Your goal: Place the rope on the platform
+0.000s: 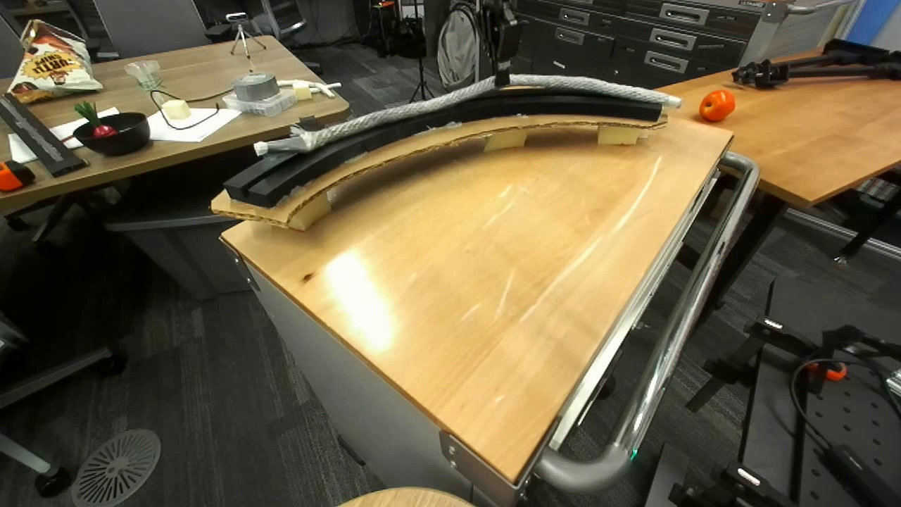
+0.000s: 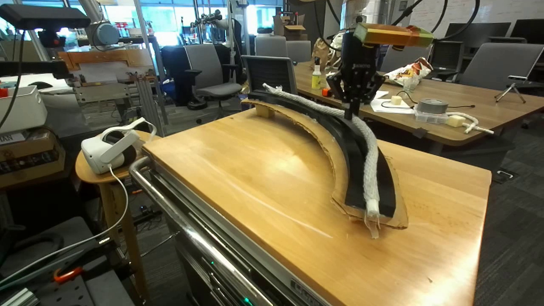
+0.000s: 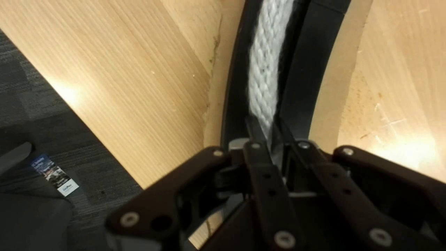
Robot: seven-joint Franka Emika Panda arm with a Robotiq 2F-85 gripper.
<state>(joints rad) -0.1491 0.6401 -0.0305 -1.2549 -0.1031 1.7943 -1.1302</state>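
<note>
Gripper (image 3: pixel 265 127) nearly closed on rope (image 3: pixel 267 66), lower centre of wrist view, with rope extending from grip to top edge over platform (image 3: pixel 310 68).

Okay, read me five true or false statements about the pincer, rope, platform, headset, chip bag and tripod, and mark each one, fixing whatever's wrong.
1. The pincer is closed on the rope over the platform. True.
2. The platform is straight. False: it is curved.
3. The headset rests on a round stool. True.
4. The rope crosses the platform at a right angle. False: it runs along it.
5. The chip bag and the small tripod are on the same table. True.
</note>
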